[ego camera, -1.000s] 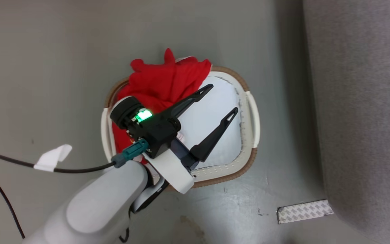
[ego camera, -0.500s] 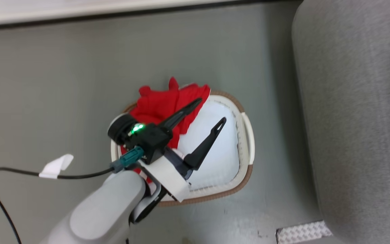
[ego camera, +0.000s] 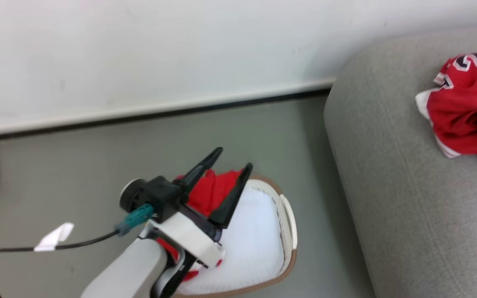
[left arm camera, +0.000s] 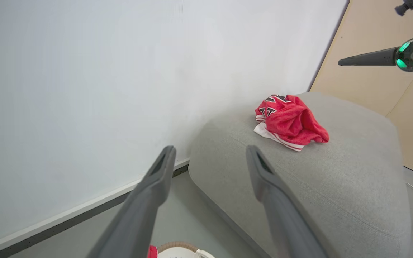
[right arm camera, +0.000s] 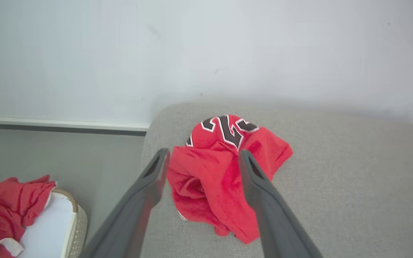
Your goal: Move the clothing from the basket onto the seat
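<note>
From the head view, my left gripper (ego camera: 234, 157) hangs over the basket (ego camera: 290, 219) with its two fingers spread wide and nothing between them. Below it a red jersey (ego camera: 211, 190) lies bunched at the far left of the basket, and the white bottom shows bare beside it. The basket stands on the floor (ego camera: 77, 157) close to the sofa (ego camera: 408, 186). A second red jersey (ego camera: 466, 103) lies crumpled on the sofa cushion, at the right edge of this view.

From the left wrist view, my left gripper (left arm camera: 210, 148) is wide open and empty, pointing toward the sofa (left arm camera: 335, 186) and the wall (left arm camera: 84, 89). The second red jersey (left arm camera: 292, 123) sits in a heap on the cushion. One dark finger (left arm camera: 368, 58) of my right arm shows at the upper right, above the sofa. The basket (left arm camera: 176, 246) rim peeks in at the bottom edge.

From the right wrist view, my right gripper (right arm camera: 204, 153) is fully spread and grips nothing. The second red jersey (right arm camera: 228, 172) lies on the sofa (right arm camera: 335, 179) beyond the fingers, numerals up. The basket (right arm camera: 77, 218) and its red jersey (right arm camera: 9, 200) sit at the lower left.
</note>
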`<state>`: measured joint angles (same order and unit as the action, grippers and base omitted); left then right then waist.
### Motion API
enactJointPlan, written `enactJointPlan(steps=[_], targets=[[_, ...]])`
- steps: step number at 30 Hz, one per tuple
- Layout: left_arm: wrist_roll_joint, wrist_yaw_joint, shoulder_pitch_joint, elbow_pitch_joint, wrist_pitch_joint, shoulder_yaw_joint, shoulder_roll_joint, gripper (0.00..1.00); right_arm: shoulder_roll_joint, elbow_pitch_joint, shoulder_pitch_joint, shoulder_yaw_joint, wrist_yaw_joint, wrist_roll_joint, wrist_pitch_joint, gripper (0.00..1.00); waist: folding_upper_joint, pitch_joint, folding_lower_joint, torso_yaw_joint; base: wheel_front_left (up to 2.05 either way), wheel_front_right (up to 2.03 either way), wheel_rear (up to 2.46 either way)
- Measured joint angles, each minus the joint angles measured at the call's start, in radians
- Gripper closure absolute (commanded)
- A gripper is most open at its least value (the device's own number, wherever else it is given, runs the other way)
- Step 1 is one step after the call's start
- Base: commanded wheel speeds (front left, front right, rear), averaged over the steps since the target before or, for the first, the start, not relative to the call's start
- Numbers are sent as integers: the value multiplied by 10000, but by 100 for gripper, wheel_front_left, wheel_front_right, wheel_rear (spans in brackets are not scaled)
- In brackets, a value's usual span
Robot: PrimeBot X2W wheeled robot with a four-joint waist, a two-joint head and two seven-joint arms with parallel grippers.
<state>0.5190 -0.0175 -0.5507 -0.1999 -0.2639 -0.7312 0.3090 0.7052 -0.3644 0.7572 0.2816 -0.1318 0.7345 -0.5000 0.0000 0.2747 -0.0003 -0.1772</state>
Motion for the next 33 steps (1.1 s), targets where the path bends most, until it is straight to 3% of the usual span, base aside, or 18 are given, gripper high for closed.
enactJointPlan(steps=[5,18,25,33], targets=[[-2,286,542,182,0,1064,13,0,-399,1369,-901,-897,0,155,926,0,0,-874,-1,135,0,0,0],[-322,1237,3221,646,-2,4201,198,0,-3407,3005,-3870,-2104,0,-1383,2991,0,0,-2594,-1,674,0,0,0],[-614,1216,4225,765,-2,5371,-117,0,-4663,3028,-5639,-2010,0,-1929,4669,0,0,-2768,1,1097,0,0,0],[-1498,800,5026,545,-2,5883,-984,0,-5125,1954,-6543,-1304,0,-2614,6890,0,0,-2781,1,1394,0,0,0]])
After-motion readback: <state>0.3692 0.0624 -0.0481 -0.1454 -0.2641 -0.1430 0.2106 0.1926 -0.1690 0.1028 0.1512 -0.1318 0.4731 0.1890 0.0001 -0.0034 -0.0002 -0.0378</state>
